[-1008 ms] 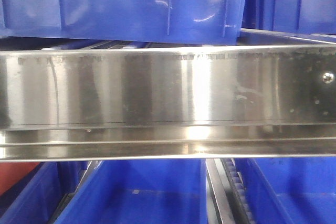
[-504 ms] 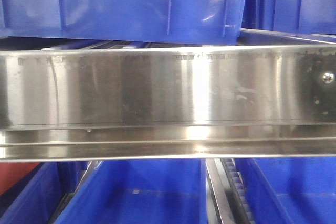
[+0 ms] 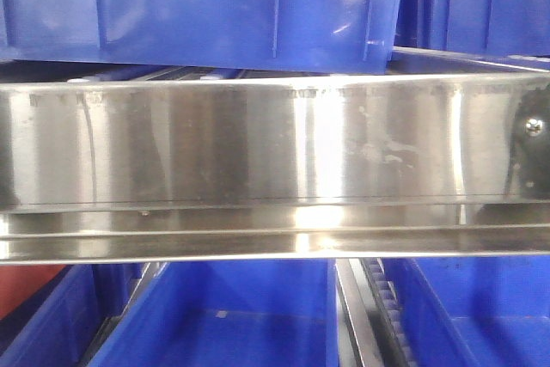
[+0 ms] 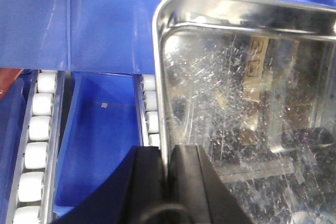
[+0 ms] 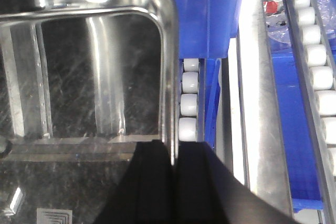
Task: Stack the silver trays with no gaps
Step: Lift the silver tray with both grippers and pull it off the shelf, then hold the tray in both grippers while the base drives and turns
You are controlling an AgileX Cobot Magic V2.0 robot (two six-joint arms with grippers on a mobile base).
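One silver tray (image 4: 247, 93) fills the right of the left wrist view, shiny and scratched, with a rounded far-left corner. My left gripper (image 4: 167, 153) is shut on its left rim, one finger inside and one outside. The same tray (image 5: 79, 77) fills the left of the right wrist view. My right gripper (image 5: 173, 148) is shut on its right rim in the same way. The tray is held over the blue bins and roller tracks. No second tray shows. Neither the tray nor the grippers show in the front view.
A long brushed-steel shelf rail (image 3: 275, 169) with a screw (image 3: 534, 126) spans the front view. Blue bins stand above it (image 3: 198, 6) and below it (image 3: 249, 315). White roller tracks (image 4: 37, 145) (image 5: 315, 61) run between blue bins (image 4: 100, 145). A steel bar (image 5: 254, 108) runs to the right of the tray.
The reflections on the steel rail have shifted a little, with a dark patch now at its right end by the screw. Nothing else has visibly moved.
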